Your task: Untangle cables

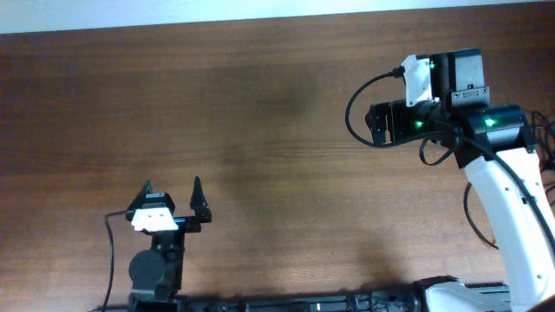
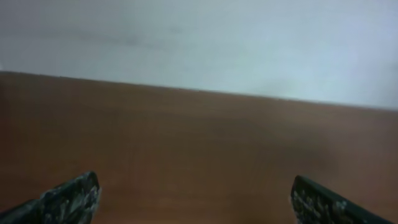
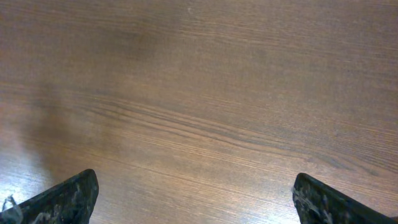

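Observation:
The cables are out of view in all three views; the only black wires showing are those fixed to the arms. My left gripper [image 1: 172,185] is raised near the table's front left edge, its jaws wide open with nothing between them. In the left wrist view the left gripper [image 2: 195,180] frames bare brown wood and the pale wall. My right gripper [image 1: 375,124] hovers at the back right, pointing left. The right wrist view shows the right gripper [image 3: 196,176] open over wood grain, with nothing between its fingers [image 3: 74,196].
The brown wooden table [image 1: 260,130] ends at a pale wall [image 1: 173,13] along the far edge. The right arm's white link [image 1: 512,217] runs down the right side. A looped black arm wire [image 1: 355,108] hangs beside the right wrist.

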`<state>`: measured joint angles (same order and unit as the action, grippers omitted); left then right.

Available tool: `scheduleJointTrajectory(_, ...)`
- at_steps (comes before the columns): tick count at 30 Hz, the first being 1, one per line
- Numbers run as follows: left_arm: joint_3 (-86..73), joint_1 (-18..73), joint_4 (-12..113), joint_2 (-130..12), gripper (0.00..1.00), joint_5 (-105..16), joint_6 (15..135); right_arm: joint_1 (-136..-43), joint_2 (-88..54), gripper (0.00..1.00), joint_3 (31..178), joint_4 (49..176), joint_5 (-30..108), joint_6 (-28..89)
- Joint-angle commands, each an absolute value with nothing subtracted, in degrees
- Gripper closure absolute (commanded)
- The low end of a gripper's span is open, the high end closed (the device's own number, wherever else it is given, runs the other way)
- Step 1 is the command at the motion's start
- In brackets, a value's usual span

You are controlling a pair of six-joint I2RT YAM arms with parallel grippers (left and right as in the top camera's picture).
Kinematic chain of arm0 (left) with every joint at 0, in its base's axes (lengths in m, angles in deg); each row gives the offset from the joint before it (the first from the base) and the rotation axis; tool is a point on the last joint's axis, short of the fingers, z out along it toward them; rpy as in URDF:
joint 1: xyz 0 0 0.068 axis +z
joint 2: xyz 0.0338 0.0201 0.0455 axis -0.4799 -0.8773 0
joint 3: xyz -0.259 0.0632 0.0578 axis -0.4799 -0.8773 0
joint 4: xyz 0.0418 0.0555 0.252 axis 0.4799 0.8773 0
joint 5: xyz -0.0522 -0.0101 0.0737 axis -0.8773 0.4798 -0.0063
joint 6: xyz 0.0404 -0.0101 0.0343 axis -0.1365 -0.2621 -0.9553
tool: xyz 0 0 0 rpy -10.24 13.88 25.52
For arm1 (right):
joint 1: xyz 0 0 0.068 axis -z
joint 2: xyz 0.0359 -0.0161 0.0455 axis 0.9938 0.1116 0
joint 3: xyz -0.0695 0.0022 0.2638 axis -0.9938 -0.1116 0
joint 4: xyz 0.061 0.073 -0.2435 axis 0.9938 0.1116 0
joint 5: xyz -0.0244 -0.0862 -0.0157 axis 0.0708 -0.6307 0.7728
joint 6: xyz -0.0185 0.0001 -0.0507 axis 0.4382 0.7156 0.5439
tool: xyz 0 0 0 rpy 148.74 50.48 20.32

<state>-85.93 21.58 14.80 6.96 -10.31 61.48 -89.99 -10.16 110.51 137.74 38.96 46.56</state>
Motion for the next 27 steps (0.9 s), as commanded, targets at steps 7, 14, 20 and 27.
scheduleJointTrajectory(7, -86.1, 27.9, 21.3, 12.4, 0.01, -17.5, 49.3, -90.3, -10.6, 0.01, 110.8, 137.6, 38.4, 46.7)
scheduleJointTrajectory(14, -86.1, 28.1, 21.4, 12.4, 0.01, -17.7, 49.4, -90.3, -10.6, 0.01, 110.8, 137.6, 38.4, 46.8)
scheduleJointTrajectory(20, -86.1, 28.1, 21.2, 12.4, 0.01, -17.4, 49.8, -90.3, -10.6, 0.01, 110.8, 137.6, 38.4, 46.7)
scheduleJointTrajectory(27, -86.1, 28.1, 21.2, 12.4, 0.01, -17.4, 49.8, -90.3, -10.6, 0.01, 110.8, 137.6, 38.4, 46.7)
